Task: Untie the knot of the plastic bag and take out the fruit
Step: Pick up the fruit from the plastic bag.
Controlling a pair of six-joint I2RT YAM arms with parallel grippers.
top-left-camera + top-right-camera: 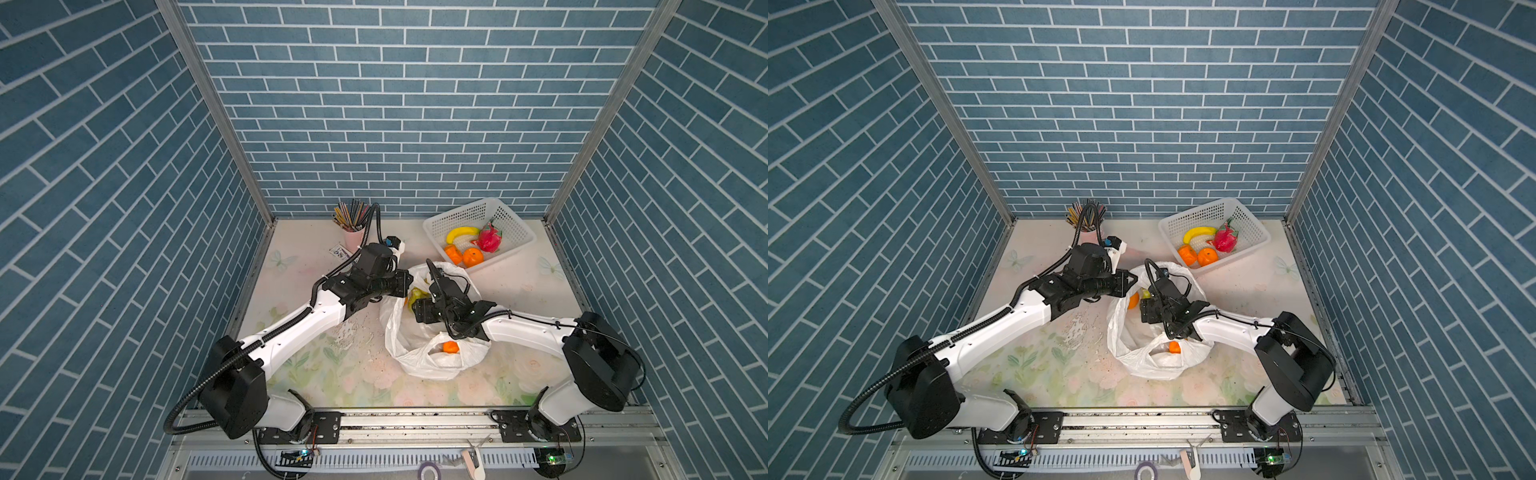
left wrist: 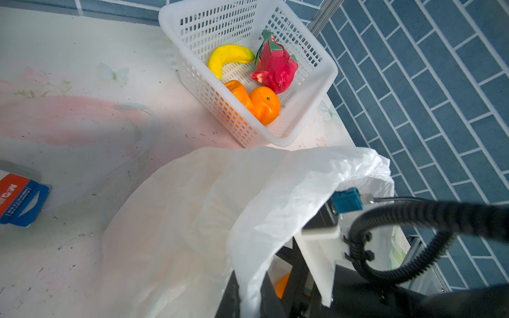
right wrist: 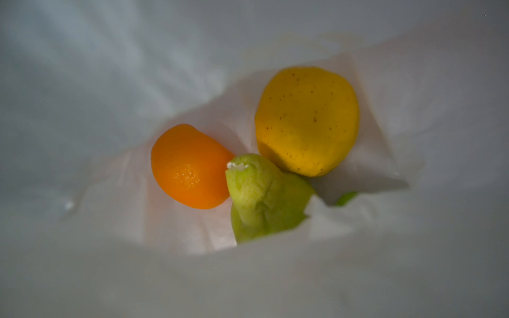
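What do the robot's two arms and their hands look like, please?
Both arms are alike: the left arm and right arm have smooth white shell links joined by bulky black rounded joint housings. Each ends in a black hand, the left hand and right hand. Black corrugated conduit loops from the left arm's base; a thin black cable runs along the right arm.

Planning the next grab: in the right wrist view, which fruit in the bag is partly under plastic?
The green fruit: a fold of the bag lies over its edge. The orange and the yellow fruit beside it lie bare.
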